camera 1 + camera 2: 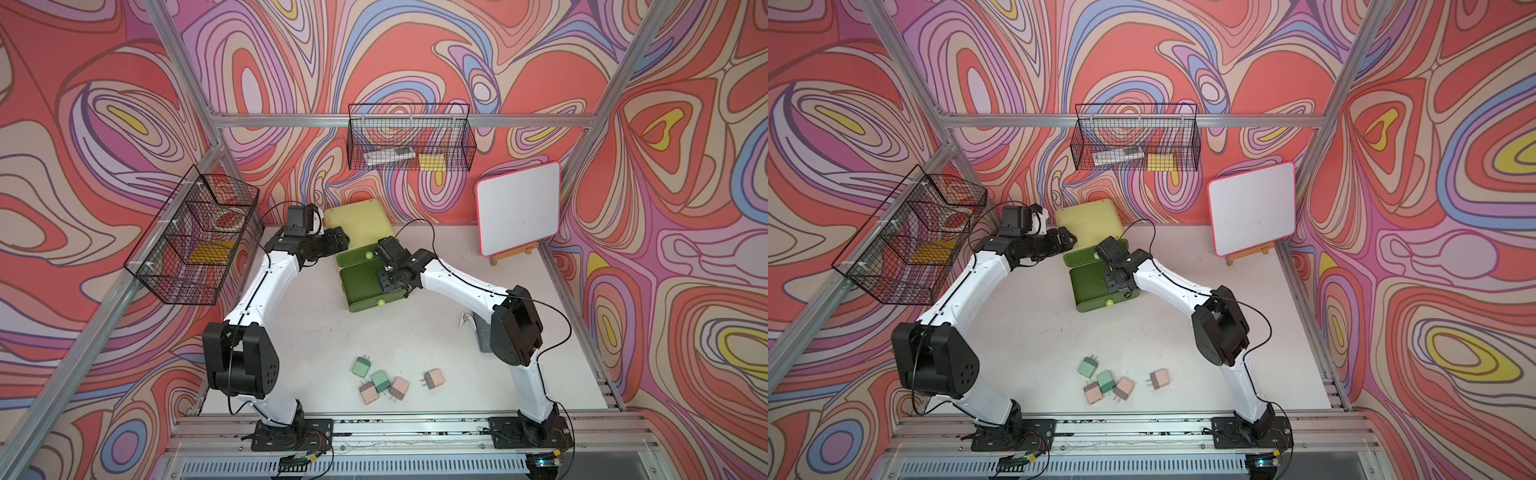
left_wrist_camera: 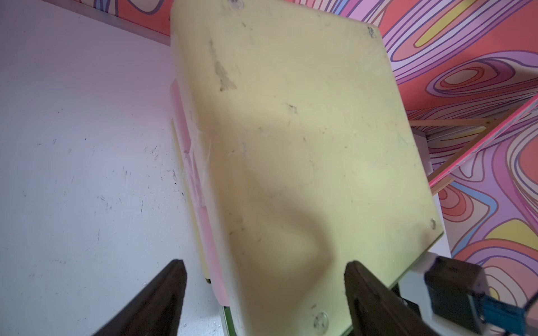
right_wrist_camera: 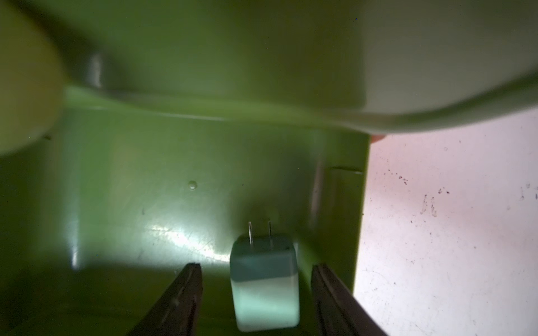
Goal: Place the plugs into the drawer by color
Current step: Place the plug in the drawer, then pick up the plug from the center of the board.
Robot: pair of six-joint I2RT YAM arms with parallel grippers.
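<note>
The right gripper point(image 3: 256, 266) hangs inside the pulled-out olive drawer point(image 3: 145, 203) with its jaws apart. A mint-green plug point(image 3: 265, 288) lies between them, prongs pointing away from the wrist. A gap shows on each side of it, so nothing is clamped. It looks set down close to the drawer's side wall, which would leave floor free for others of its color. The left gripper point(image 2: 266, 263) is spread too, straddling an edge of the pale yellow cabinet point(image 2: 291, 145) with one finger beside it and one over its top, likely to keep it from sliding; whether it touches I cannot tell. Well behind both tools, toward the arm bases, two green plugs point(image 1: 360, 367) and three pink plugs point(image 1: 399, 387) wait on the table point(image 1: 311, 332).
</note>
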